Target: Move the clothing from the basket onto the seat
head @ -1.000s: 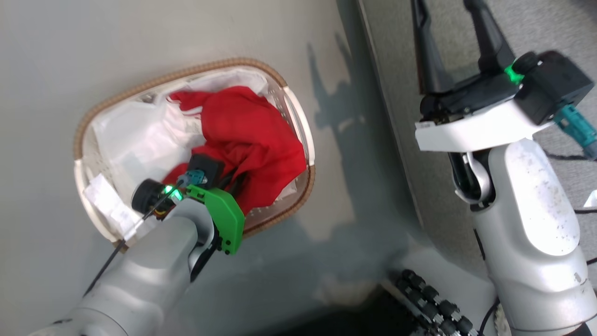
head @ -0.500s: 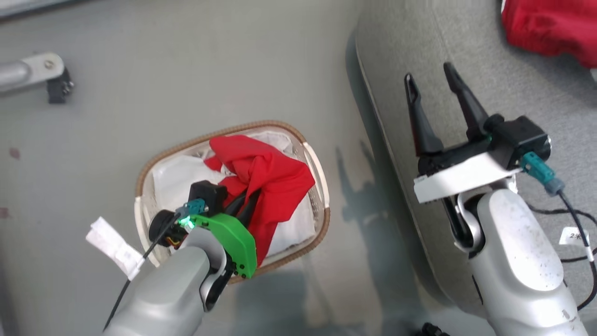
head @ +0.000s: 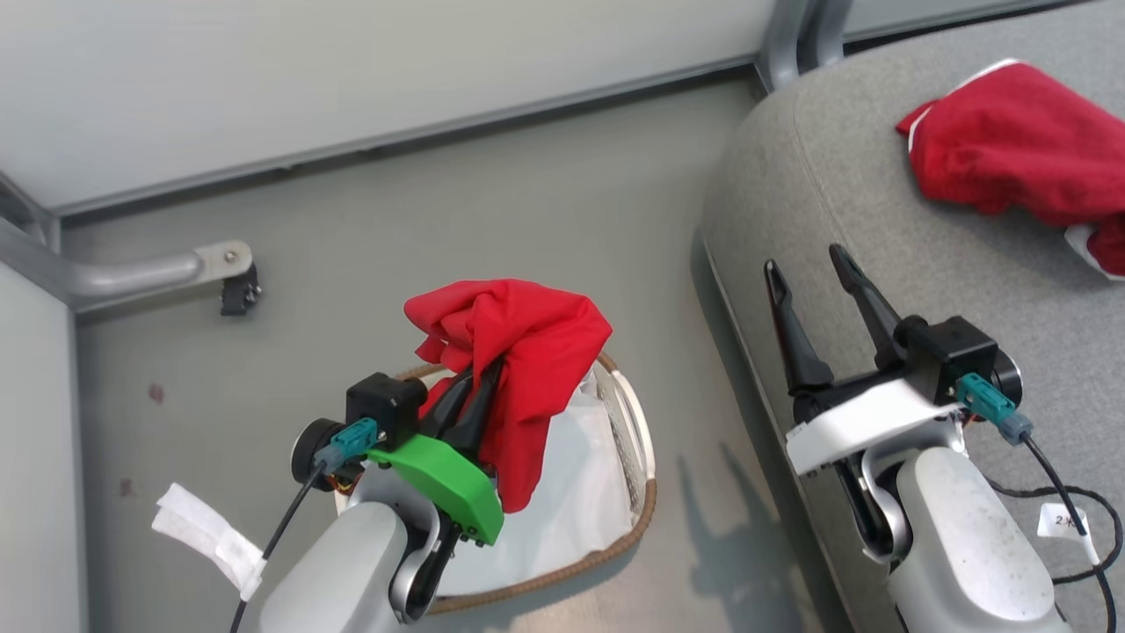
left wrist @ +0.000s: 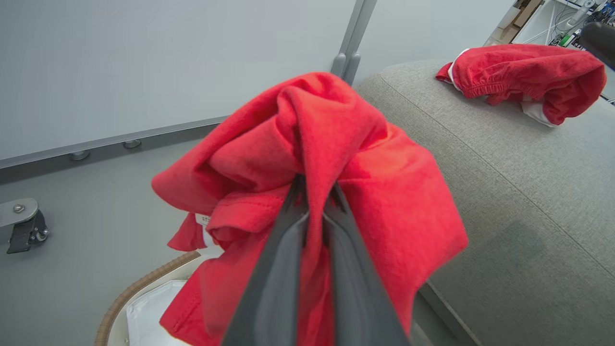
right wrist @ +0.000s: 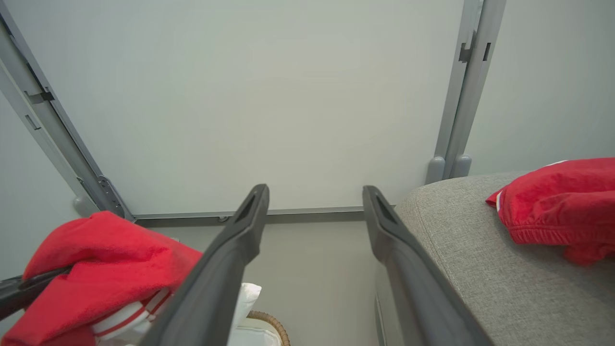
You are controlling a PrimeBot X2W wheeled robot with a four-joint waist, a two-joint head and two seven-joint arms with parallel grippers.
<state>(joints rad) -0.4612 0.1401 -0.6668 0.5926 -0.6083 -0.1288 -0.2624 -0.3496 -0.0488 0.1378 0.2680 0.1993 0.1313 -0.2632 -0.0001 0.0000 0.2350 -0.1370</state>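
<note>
My left gripper (head: 482,374) is shut on a bunched red garment (head: 518,347), holding it up above the basket (head: 646,501). In the left wrist view the dark fingers (left wrist: 288,269) pinch a fold of that red cloth (left wrist: 336,158), which drapes over them. The white liner (head: 576,510) lies in the basket. A second red garment (head: 1011,145) with white trim lies on the grey seat (head: 844,202) at the far right. My right gripper (head: 804,259) stands open over the seat's edge, nothing between its fingers (right wrist: 240,240).
A pale partition wall (head: 352,79) with a grey metal frame (head: 791,35) runs behind the basket and seat. A metal foot bracket (head: 220,268) sticks out on the floor at left. A black cable (head: 1081,510) lies on the seat near my right arm.
The left gripper has lifted the red garment up out of the basket. The head camera has tilted up, bringing the wall and the second garment on the seat into view.
</note>
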